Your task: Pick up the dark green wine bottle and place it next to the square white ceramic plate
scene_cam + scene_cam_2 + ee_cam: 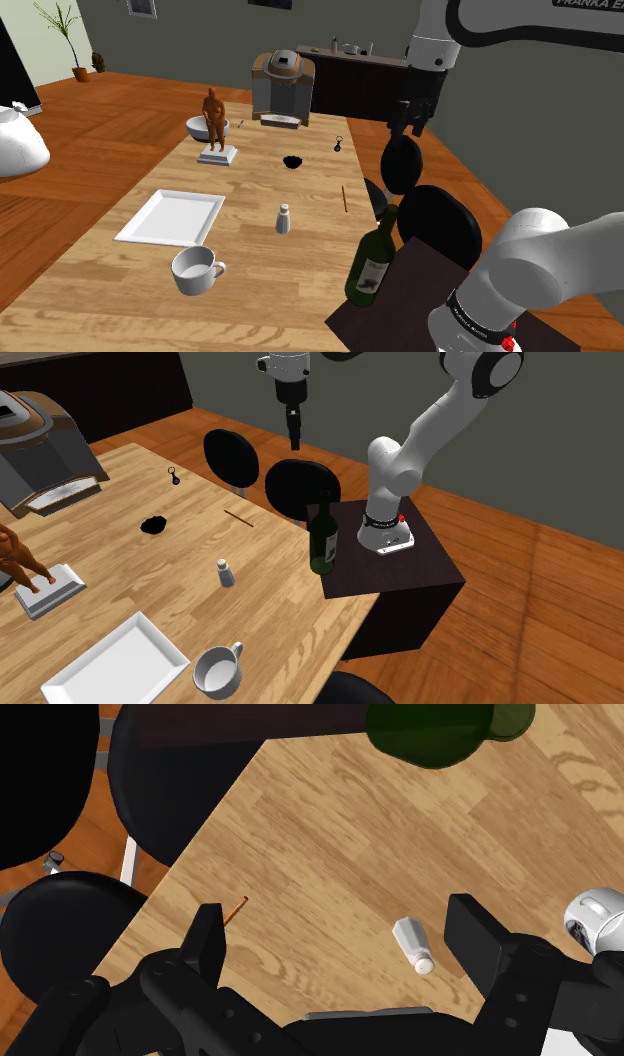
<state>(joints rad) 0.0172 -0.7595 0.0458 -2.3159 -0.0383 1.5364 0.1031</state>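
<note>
With the claw [295, 438] hanging high above, fingers wide apart and empty, the dark green bottle [322, 538] stands upright at the worktop [270, 584] edge just beside the stand [400, 567], where an off-centre descent could clip its neck and topple it off.

The light wooden desk [260, 290] carries a dark green bottle [372, 262] standing at one edge. Also on it are a white shaker [283, 218] and a white mug [195, 270] near a square white plate [172, 217]. Farther along are a brown figurine [214, 118] on a pale base, a bowl [195, 127] behind it, a coffee machine [283, 88], a small black lump [293, 160], a dark key [340, 145] and a thin stick [345, 198].
</note>
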